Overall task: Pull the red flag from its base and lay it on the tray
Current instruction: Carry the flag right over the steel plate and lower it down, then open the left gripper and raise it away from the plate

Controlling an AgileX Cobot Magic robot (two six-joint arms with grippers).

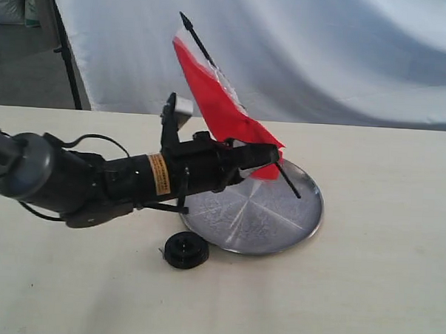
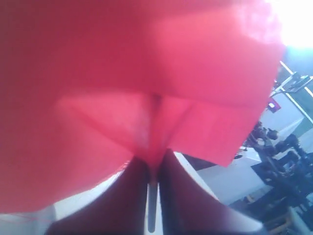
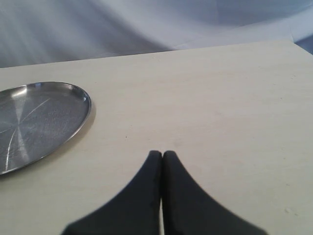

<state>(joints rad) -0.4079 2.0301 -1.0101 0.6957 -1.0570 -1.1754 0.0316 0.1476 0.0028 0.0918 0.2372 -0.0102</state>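
1. Our left pincer (image 1: 274,156) is grasping the red flag (image 1: 220,100), clamped where the cloth meets the stick, near the cloth's lower corner. In the left wrist view the two dark fingers (image 2: 128,196) pinch in tight, and blurry red cloth fills much of the rest.
2. The flag is off the base (image 1: 186,250) and up in the air, well tilted. Its pointed tip leans up toward the far edge of the worktop (image 1: 381,277), and the bare lower end of the stick slants down over the tray (image 1: 279,230). We honestly can't tell whether that lower end touches the metal or just hangs above it.
3. The tray sits flat on the worktop a little in from the far edge. The left arm reaches in over the rim from the left-hand side.
4. The base lies flat on the worktop just beside the tray's rim, on the near-edge side, with its centre hole facing up. We can't say whether it touches the rim.
5. The right pincer (image 3: 162,154) is clenched on itself, fingertips pressed together. It hovers over plain worktop with the tray's rim nearby.
6. A white sheet (image 1: 324,53) hangs behind the far edge.
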